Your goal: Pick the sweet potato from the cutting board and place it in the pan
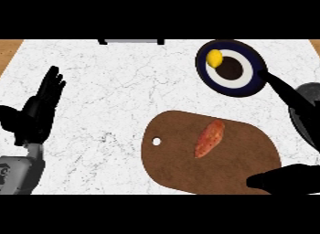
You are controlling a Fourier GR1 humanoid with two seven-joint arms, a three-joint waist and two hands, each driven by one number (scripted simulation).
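Note:
An orange-red sweet potato (pixel 209 138) lies slanted on the brown cutting board (pixel 176 169), just beyond the board's middle. The plate (pixel 252 77), dark blue with a white ring and a dark centre, sits at the back right and holds a small yellow fruit (pixel 215 57). My right hand (pixel 310 123) is open at the board's right edge, fingers stretched toward the plate's right rim and thumb (pixel 284 179) over the board's near right corner. It stays apart from the sweet potato. My left hand (pixel 34 114) rests open at the far left, fingers up.
The white marble counter (pixel 109 82) has wooden strips at both back corners. A grey fixture (pixel 131 41) shows at the back edge. A dark grey rounded shape (pixel 319 89) sits at the right edge behind my right hand.

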